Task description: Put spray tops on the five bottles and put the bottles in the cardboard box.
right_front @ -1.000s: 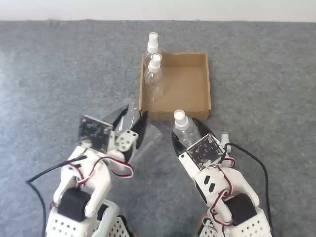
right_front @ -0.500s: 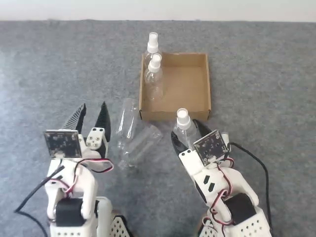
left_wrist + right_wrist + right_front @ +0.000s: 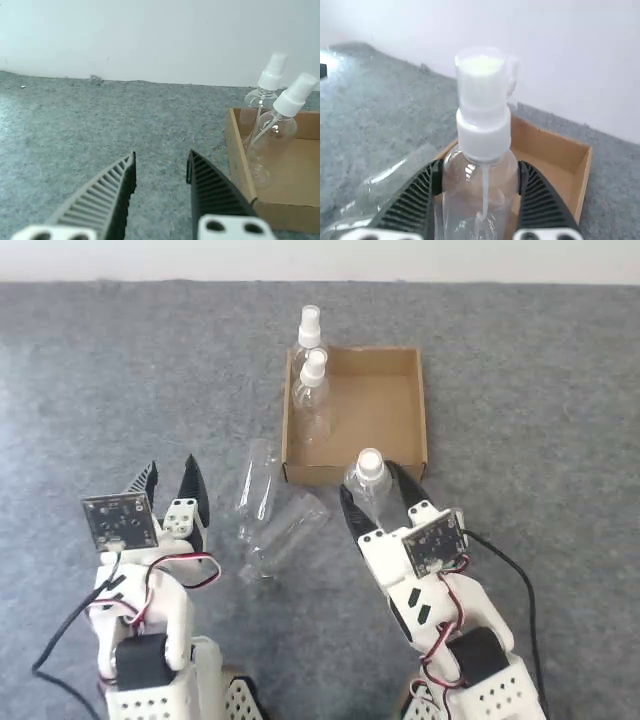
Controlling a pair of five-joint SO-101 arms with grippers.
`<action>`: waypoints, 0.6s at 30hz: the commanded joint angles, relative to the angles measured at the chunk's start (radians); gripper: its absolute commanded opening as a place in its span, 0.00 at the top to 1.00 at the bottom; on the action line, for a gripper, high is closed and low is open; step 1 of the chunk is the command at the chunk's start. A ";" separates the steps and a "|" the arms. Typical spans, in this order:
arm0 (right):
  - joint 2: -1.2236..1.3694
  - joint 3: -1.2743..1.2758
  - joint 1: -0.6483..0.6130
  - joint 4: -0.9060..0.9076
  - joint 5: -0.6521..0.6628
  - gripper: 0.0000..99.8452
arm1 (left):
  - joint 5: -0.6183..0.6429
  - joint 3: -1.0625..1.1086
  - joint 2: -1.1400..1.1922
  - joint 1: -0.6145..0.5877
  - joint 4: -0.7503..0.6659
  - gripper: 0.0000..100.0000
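Observation:
My right gripper (image 3: pixel 375 502) is shut on an upright clear bottle with a white spray top (image 3: pixel 369 480), held at the near wall of the cardboard box (image 3: pixel 405 410). In the right wrist view the bottle (image 3: pixel 481 150) stands between the black fingers (image 3: pixel 415 200). One topped bottle (image 3: pixel 312 395) stands inside the box at its left wall. Another (image 3: pixel 308 330) stands at the far left corner, seemingly just behind it. Two clear bottles without tops (image 3: pixel 258 480) (image 3: pixel 285 535) lie on the carpet. My left gripper (image 3: pixel 170 485) is open and holds nothing, left of them.
Grey carpet (image 3: pixel 520 390) covers the table, with a white wall along its far edge. The left wrist view looks over open carpet toward the box (image 3: pixel 241 150) and its two topped bottles (image 3: pixel 267 90) (image 3: pixel 280 125).
My left gripper has swung left, off the two lying bottles, and stands over bare carpet. My right gripper has carried its bottle a little closer to the box.

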 commanded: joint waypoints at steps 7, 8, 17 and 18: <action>-0.010 -0.127 0.007 -0.085 -0.015 0.99 | 0.012 -0.005 -0.020 -0.006 0.003 0.85; -0.010 -0.149 0.007 -0.085 -0.015 0.99 | 0.012 -0.005 -0.020 -0.006 0.003 0.85; 0.266 -0.353 0.007 -0.182 -0.017 0.99 | 0.011 0.007 -0.020 -0.006 -0.003 0.85; 0.325 -0.368 0.007 -0.214 -0.017 0.99 | 0.011 0.008 -0.020 -0.006 -0.003 0.85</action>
